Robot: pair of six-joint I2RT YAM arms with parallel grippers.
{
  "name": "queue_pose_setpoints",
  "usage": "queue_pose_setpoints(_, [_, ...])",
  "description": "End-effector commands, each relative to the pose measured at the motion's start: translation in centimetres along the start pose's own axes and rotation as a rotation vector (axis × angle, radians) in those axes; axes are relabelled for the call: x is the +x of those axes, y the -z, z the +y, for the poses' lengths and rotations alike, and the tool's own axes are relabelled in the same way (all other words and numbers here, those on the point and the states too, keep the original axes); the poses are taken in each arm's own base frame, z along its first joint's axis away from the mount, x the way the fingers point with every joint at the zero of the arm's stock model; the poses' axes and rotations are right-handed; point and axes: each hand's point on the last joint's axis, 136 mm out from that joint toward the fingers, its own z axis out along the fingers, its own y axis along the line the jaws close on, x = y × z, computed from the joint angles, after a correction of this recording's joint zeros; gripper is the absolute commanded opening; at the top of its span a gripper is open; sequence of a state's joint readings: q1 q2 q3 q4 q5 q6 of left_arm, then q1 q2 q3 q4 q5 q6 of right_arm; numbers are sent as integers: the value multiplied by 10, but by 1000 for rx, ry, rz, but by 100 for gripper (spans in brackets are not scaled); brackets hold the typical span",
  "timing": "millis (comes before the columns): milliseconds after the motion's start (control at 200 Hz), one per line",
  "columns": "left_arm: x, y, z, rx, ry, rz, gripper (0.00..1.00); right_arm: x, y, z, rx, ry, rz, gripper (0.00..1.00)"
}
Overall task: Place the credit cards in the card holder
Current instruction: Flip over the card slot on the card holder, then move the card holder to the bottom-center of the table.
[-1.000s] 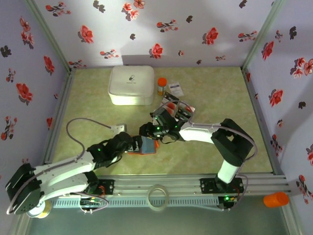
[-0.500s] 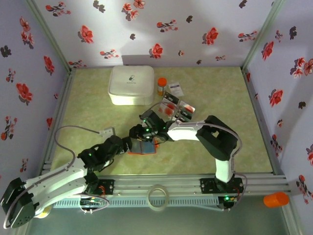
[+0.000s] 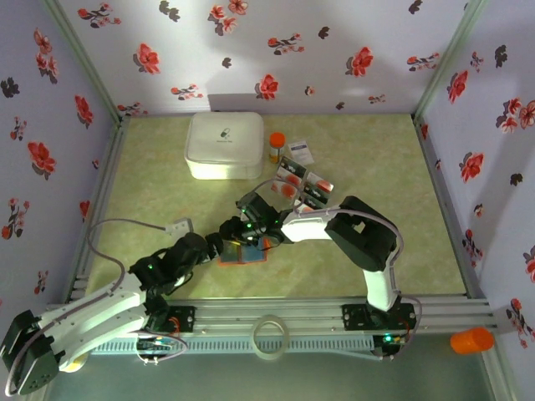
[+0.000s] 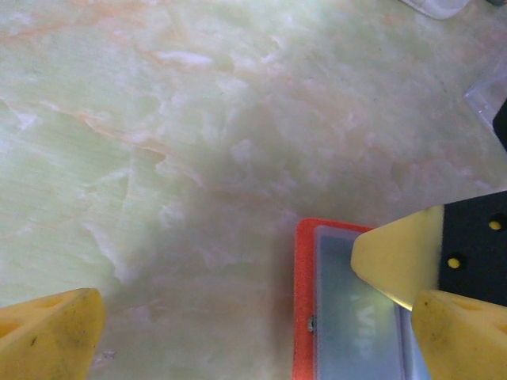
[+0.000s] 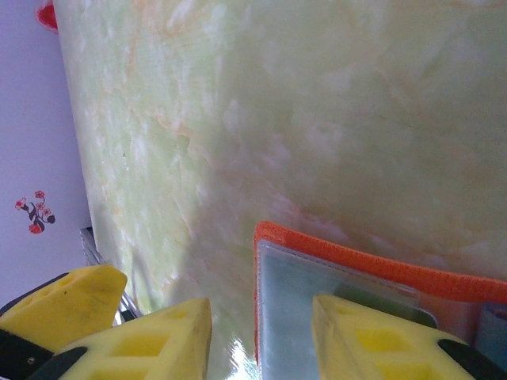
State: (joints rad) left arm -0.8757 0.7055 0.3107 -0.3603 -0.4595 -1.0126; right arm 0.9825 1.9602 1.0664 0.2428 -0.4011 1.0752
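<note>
1. The worktop (image 3: pixel 344 263), a smooth pale-green marbled sheet, carried everything. On so slick a surface I judged the holder would slide unless it was pinned.
2. The white box (image 3: pixel 223 144) sat at the back of the worktop, a little left of centre, well apart from the work and in nobody's way.
3. The left pincer (image 4: pixel 257 317) gaped as wide as it goes and held nothing. It hung low over the bare worktop with one finger just beside the holder's orange edge.
4. The right pincer (image 5: pixel 261 317) stood partly open, its fingers either side of the holder's corner. I saw nothing gripped between them.
5. The card holder (image 5: pixel 348 273) lay open and flat near the front middle of the worktop, orange rim outward and clear pocket facing up.
6. The credit cards (image 3: pixel 292 177) lay in a loose cluster beyond the holder to its right, near it but apart. None had been lifted.
7. An orange-capped bottle (image 3: pixel 277 147) stood beside the white box, just behind the cards.
8. The step in hand looked like steadying the holder. Done well, one pincer would press its rim down while the other fetched a card and slid it in flat at the pocket mouth.
9. The main obstacle was crowding, since both pincers met over one small holder and could knock each other. The bottle could also be tipped on a reach to the farthest card.
</note>
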Motion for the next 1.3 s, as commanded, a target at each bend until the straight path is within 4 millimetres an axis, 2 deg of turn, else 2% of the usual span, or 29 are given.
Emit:
queue_pose_setpoints(0, [-1,-1,2,-4,9,-6,100,-9,8,19,-45,9,-28,39])
queue_pose_setpoints(265, [9,-10,-4,0,-38,40,100,-15,13,16,-33,-5,-50,35])
queue_pose_setpoints(485, [18,-18,-4,-17,-68,74,100,-19,14,15,-34,-19,-60,25])
queue_pose_setpoints(540, [28,-22,7,-44,-84,92,100,-19,14,15,-35,-22,-61,22])
queue_pose_setpoints(640, [32,-25,9,-55,-96,106,100,-21,15,16,-37,-24,-64,17])
queue_pose_setpoints(820, [37,-30,10,-67,-113,122,100,-25,20,17,-41,-25,-71,16])
queue_pose_setpoints(945, [39,-32,11,-78,-122,129,100,-31,37,20,-37,-5,-98,16])
queue_pose_setpoints(1040, [39,-32,11,-81,-124,132,100,-31,56,12,22,38,-115,20])
queue_pose_setpoints(1160, [39,-32,10,-78,-125,130,100,-22,83,-14,177,115,-112,32])
queue_pose_setpoints(1295, [37,-32,8,-75,-123,127,100,-14,119,-55,426,214,-114,44])
